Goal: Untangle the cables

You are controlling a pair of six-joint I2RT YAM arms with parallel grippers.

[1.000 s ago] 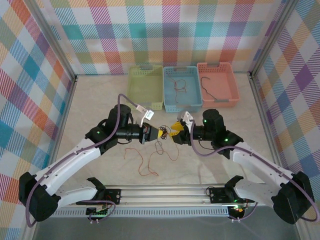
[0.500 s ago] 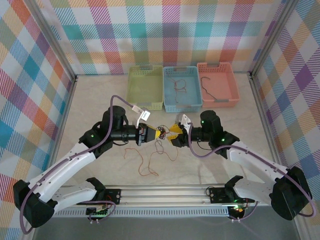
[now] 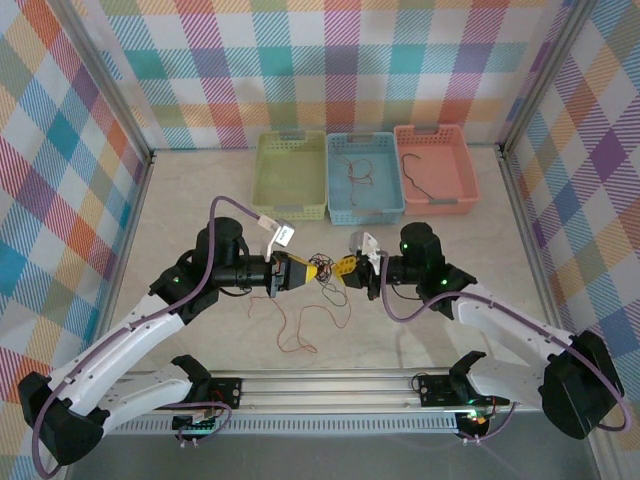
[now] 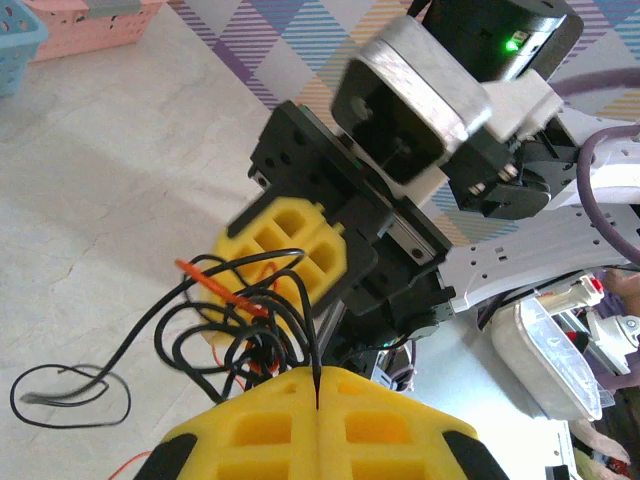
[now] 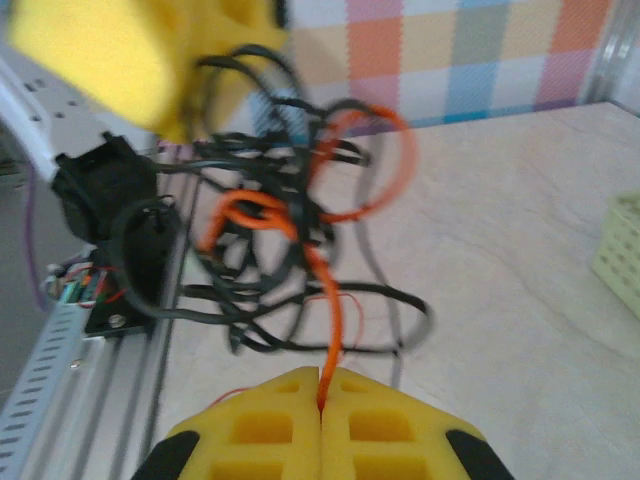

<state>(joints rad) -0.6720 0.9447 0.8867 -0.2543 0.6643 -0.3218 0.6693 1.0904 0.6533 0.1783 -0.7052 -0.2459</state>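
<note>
A knot of thin black and red-orange cables (image 3: 326, 272) hangs between my two grippers above the middle of the table. In the left wrist view my left gripper (image 4: 316, 374) is shut on a black cable (image 4: 312, 340) that runs up out of the tangle (image 4: 235, 315). In the right wrist view my right gripper (image 5: 321, 378) is shut on a red-orange cable (image 5: 330, 310) that leads into the knot (image 5: 265, 235). From above, the left gripper (image 3: 303, 270) and the right gripper (image 3: 346, 268) face each other closely. A loose red-orange strand (image 3: 292, 325) trails on the table below.
Three baskets stand at the back: green (image 3: 290, 205), blue (image 3: 340, 205) holding a thin cable (image 3: 358, 168), and pink (image 3: 460, 195) holding a dark cable (image 3: 410, 168). A metal rail (image 3: 330, 385) runs along the near edge. Plaid walls enclose the table.
The right gripper's jaws have closed on the red-orange cable. Both grippers have shifted slightly left and toward the near edge, with the knot still between them.
</note>
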